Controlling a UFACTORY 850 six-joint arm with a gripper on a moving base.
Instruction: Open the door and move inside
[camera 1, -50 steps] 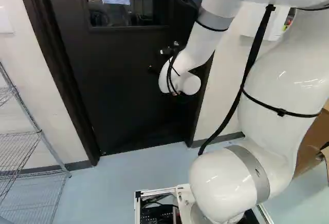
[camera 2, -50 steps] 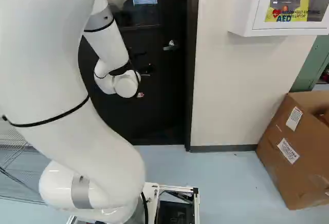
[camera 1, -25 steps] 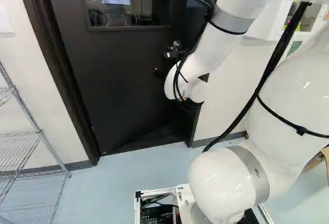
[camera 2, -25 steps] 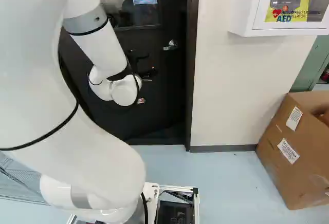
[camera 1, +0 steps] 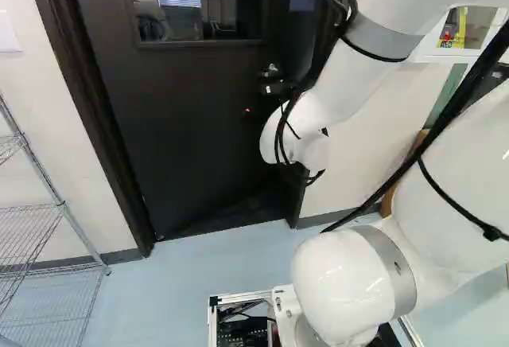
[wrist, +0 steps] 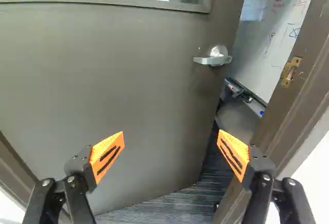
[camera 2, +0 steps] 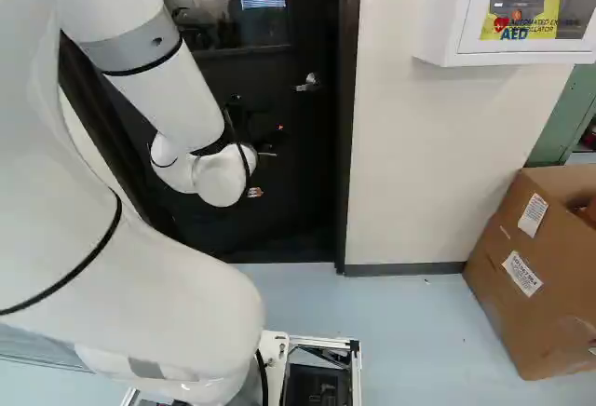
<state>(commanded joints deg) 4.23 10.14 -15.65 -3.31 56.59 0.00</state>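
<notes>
We find the door (wrist: pixel 128 75) ajar, its handle (wrist: pixel 216 58) near the free edge; our gripper (camera 2: pixel 262 174) faces it, fingers apart.

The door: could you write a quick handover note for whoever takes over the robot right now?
Gripper: open and empty, in front of the doorway, not holding the handle.
Door: ajar, swung away from the robot; a whiteboard shows through the gap.
Done: the door is unlatched and partly open.
Left: open it wider, probably by pushing, then drive the base, which is outside, through. Mind the door frame close by the gripper.
</notes>
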